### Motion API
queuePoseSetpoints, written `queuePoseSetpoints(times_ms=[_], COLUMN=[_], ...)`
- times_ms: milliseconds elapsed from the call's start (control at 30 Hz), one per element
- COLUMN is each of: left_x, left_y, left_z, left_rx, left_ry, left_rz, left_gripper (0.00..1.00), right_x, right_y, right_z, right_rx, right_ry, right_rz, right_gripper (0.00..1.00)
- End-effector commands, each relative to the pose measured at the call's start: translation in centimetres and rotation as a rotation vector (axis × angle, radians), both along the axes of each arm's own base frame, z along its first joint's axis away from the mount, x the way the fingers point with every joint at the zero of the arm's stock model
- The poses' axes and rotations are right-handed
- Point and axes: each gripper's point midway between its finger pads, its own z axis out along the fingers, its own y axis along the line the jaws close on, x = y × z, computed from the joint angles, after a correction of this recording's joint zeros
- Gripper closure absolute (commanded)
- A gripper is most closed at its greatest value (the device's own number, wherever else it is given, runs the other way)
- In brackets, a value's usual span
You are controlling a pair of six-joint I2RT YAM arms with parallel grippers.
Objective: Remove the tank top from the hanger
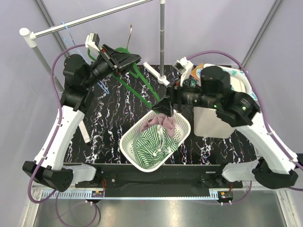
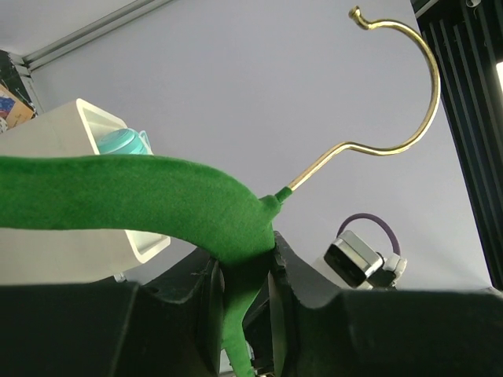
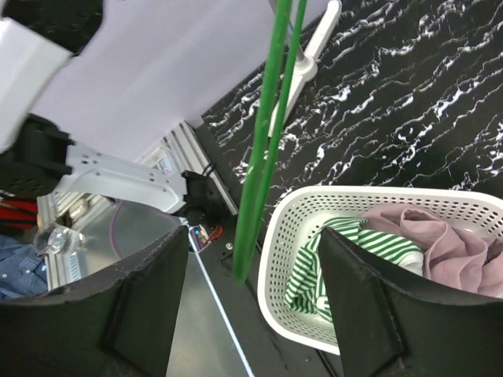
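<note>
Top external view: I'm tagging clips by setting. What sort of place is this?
Likely a robot lab cell staged for laundry, not a home: plain pale panels wall in a black marbled table, robot arms are bolted at its edge, and a metal garment rack stands by a laundry basket.

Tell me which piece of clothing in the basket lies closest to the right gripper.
The plain mauve garment, bunched at the basket's far end next to the right gripper; the green-striped garment lies nearer the arm bases.
</note>
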Motion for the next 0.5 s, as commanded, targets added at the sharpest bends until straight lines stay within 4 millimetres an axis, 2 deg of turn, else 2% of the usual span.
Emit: queuePoseSetpoints(times_ms=[0,133,167,233,267,300,333,367,433,467], left_x=[-0.9,-0.9,-1.1,-1.0,-1.2,-1.3,-1.2,-1.1,-1.1,-1.2], left_y=[0.3,0.3,0.3,0.3,0.2,0.2,0.1,0.0,0.0,-0.1], left_z=[1.6,1.0,1.0,0.7,0.6,0.6,0.4,0.3,0.3,0.4], left_rx=[-0.033,-0.036,-0.037,-0.034,-0.033,-0.033,-0.033,-0.032,-0.032,-0.03], left_ry=[-0.059,-0.044,-0.043,-0.037,-0.04,-0.043,-0.041,-0.04,-0.044,-0.048], left_rz=[0.001,-0.006,-0.008,-0.009,-0.015,-0.018,-0.021,-0.027,-0.035,-0.044], left_gripper=[1.0,1.0,1.0,1.0,1.0,1.0,0.99,0.94,0.86,0.79], right_x=[1.3,2.2,2.3,2.6,2.6,2.7,2.7,2.8,3.1,3.3], right_y=[1.3,1.9,2.0,2.0,1.9,1.9,1.8,1.8,1.4,1.3], right_z=[1.4,1.4,1.4,1.5,1.5,1.4,1.6,1.2,1.5,1.3], right_rx=[0.03,0.035,0.036,0.045,0.047,0.048,0.057,0.052,0.068,0.064], right_ry=[-0.064,-0.067,-0.068,-0.077,-0.08,-0.076,-0.081,-0.073,-0.077,-0.072], right_rz=[0.006,-0.016,-0.021,-0.034,-0.035,-0.042,-0.046,-0.054,-0.087,-0.105], right_gripper=[0.31,0.51,0.61,0.73,0.81,1.0,1.0,1.0,1.0,1.0])
